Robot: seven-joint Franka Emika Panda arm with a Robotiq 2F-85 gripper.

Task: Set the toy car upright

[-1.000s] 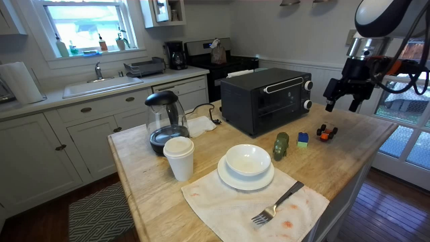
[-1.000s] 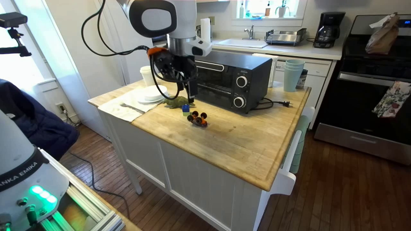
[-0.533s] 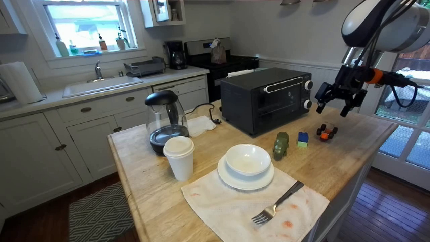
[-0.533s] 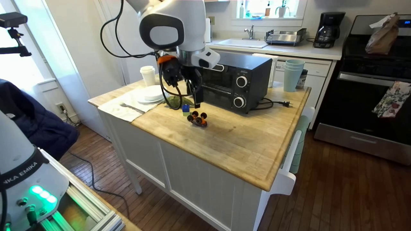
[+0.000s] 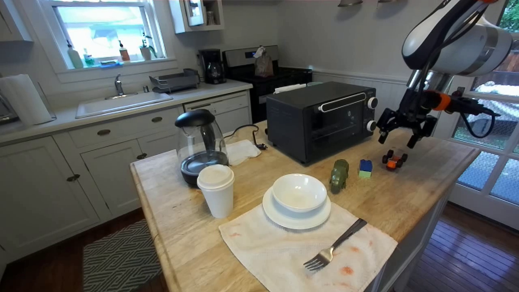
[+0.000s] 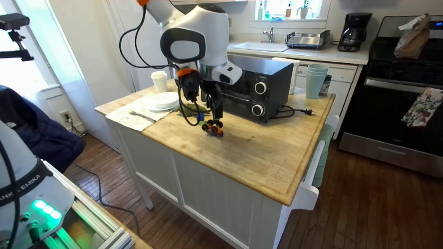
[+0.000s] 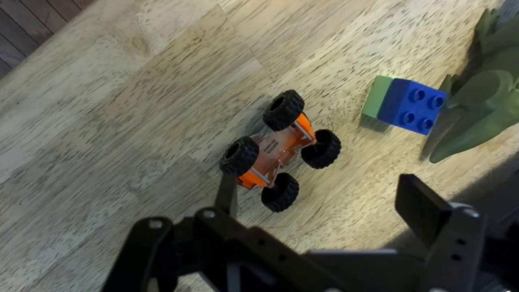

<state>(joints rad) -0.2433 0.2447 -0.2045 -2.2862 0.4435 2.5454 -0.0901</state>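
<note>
The toy car, orange-red with black wheels, lies upside down on the wooden table, its wheels and underside facing up. It shows in the wrist view and in both exterior views. My gripper is open and empty above the car, a little behind it in that exterior view. In the wrist view the gripper has its fingers wide apart, and the car lies ahead of them toward the left finger. That fingertip overlaps a wheel in the picture; I cannot tell if they touch.
A blue-and-green block stands beside the car, with a green toy animal past it. The black toaster oven stands close to the gripper. A white bowl on a plate and a fork lie farther off.
My gripper has come down toward the toy car and shifted slightly, turning a little, with its fingers still apart. The car, block and green animal have not moved.
</note>
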